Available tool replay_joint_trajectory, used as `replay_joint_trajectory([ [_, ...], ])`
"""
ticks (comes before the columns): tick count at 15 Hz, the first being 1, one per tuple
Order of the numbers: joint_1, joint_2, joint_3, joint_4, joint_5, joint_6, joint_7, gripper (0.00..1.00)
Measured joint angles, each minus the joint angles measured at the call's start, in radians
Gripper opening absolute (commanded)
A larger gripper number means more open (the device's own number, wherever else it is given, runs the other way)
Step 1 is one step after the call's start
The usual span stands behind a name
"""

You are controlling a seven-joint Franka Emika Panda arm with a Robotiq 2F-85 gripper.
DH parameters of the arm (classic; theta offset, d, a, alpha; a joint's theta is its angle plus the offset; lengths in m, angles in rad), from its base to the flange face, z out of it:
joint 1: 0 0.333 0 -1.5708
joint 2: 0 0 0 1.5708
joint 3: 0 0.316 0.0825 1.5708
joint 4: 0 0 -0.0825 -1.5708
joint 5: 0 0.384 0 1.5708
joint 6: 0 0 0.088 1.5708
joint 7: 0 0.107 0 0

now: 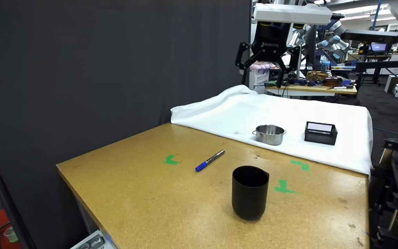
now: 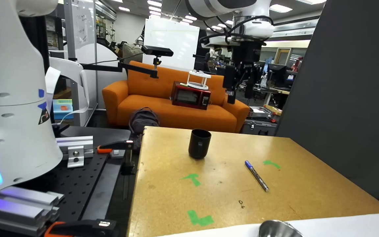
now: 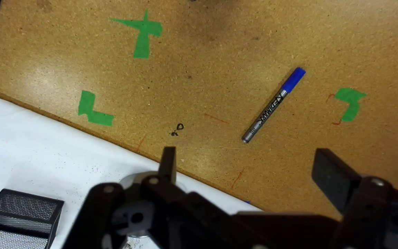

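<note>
One gripper [image 1: 261,84] is hanging spread and empty above the desk [image 1: 140,193] in an exterior view, seemingly before any grasp. In an exterior view, a marker [image 2: 257,176] is lying right of a cup [image 2: 199,144]. In the wrist view, it is lying apart from the gripper; grasping would be calling for lowering.

Metal pot [image 3: 131,177] mostly hidden behind the tool [image 3: 245,152], wrist view.
</note>
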Motion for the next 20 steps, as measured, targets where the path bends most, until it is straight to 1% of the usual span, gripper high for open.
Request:
replay_joint_trajectory([
  [2,0.016,0.003,-0.014,0.001,0.004,-0.001,0.0,1.0],
  [4,0.039,0.033,-0.022,0.019,0.053,-0.004,-0.002,1.0],
  [9,0.085,0.215,-0.042,0.169,0.233,0.0,0.011,1.0],
  [11,0.098,0.286,-0.065,0.231,0.272,0.015,0.051,1.0],
  [16,0.145,0.408,-0.133,0.312,0.281,0.059,0.195,1.0],
  [20,0.2,0.494,-0.154,0.365,0.278,0.073,0.267,1.0],
])
